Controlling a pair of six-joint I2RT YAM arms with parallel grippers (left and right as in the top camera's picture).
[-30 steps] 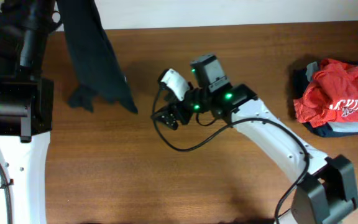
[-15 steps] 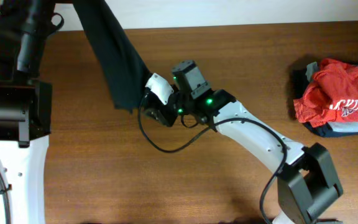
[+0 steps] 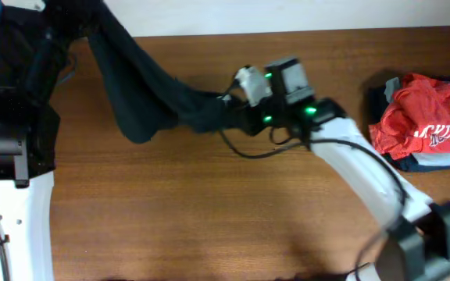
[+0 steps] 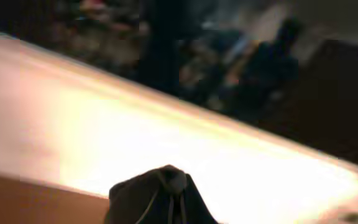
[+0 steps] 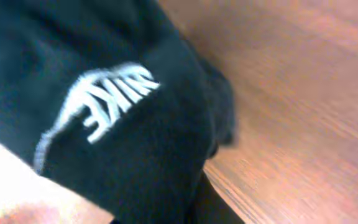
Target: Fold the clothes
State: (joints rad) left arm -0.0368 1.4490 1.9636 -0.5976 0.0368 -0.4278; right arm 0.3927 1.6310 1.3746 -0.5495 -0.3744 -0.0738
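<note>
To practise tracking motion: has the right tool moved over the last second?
Yes: the right tool moved toward the far table edge, shut on the black T-shirt.

The black T-shirt [image 3: 143,109] is soft, matt cloth, its white lettering [image 5: 107,99] a flat print. The table [image 3: 209,218] is smooth brown wood with fine grain and mild sheen. At 3 o'clock, the red shirt [image 3: 428,117] is matt cloth
</note>
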